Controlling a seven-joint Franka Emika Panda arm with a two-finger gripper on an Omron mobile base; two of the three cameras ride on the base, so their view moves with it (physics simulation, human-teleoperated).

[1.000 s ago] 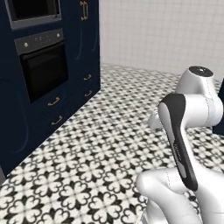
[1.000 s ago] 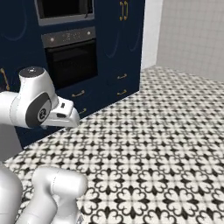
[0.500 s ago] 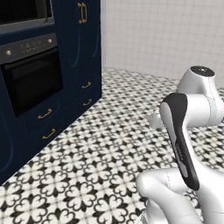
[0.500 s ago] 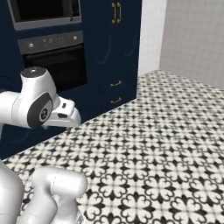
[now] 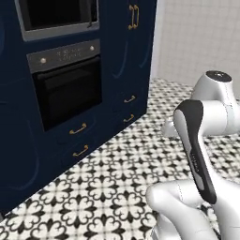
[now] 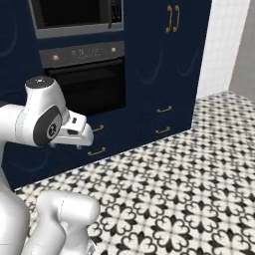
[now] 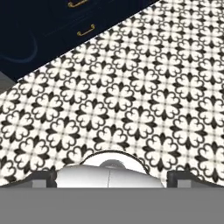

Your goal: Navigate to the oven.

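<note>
The oven (image 5: 69,93) is built into the navy cabinet wall, with a black glass door under a grey control strip (image 5: 63,55). It stands ahead and to the left in the left base view. The right base view shows the oven (image 6: 92,91) just behind my folded arm. My gripper (image 7: 112,178) hangs over the patterned floor a short way in front of the cabinets. Its dark fingertips (image 7: 43,178) are spread wide, so it is open and holds nothing.
A steel-framed microwave (image 5: 56,16) sits above the oven. Below it are drawers with brass handles (image 5: 78,129), and tall navy doors (image 6: 172,60) stand to the right. Black-and-white tiled floor (image 6: 189,189) stretches rightward to a white wall (image 5: 201,42).
The whole picture has shifted: the base has moved, and the oven now looks larger and nearer the middle of both base views. The arm keeps the same folded pose.
</note>
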